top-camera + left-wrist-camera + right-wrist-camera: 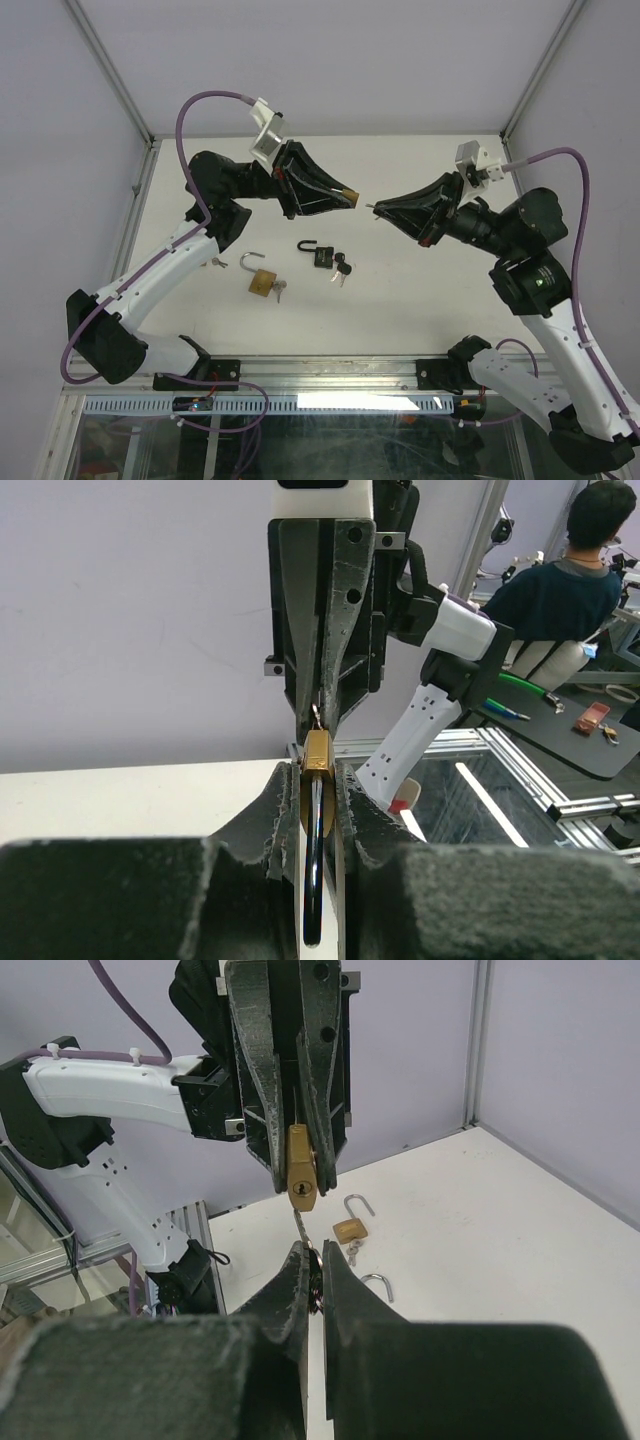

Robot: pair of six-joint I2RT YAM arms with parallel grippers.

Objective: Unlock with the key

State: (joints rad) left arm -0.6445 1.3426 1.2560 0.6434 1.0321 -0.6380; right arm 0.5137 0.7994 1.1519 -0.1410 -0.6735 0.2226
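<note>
**Left gripper** [349, 196] clamped on a brass padlock [352, 192], held in the air above the table [430, 300]. **Right gripper** [379, 210], the nearer to the keyhole, is closed on the key [370, 208] just right of the padlock. Key blade and padlock body lie along one axis, tip just short of the keyhole [299, 1191]; a small gap remains. The right wrist view shows the keyhole face, while the left wrist view shows only the padlock's edge and shackle. Spare brass lock [263, 281] and black lock [320, 254] lie beneath the padlock.
</note>
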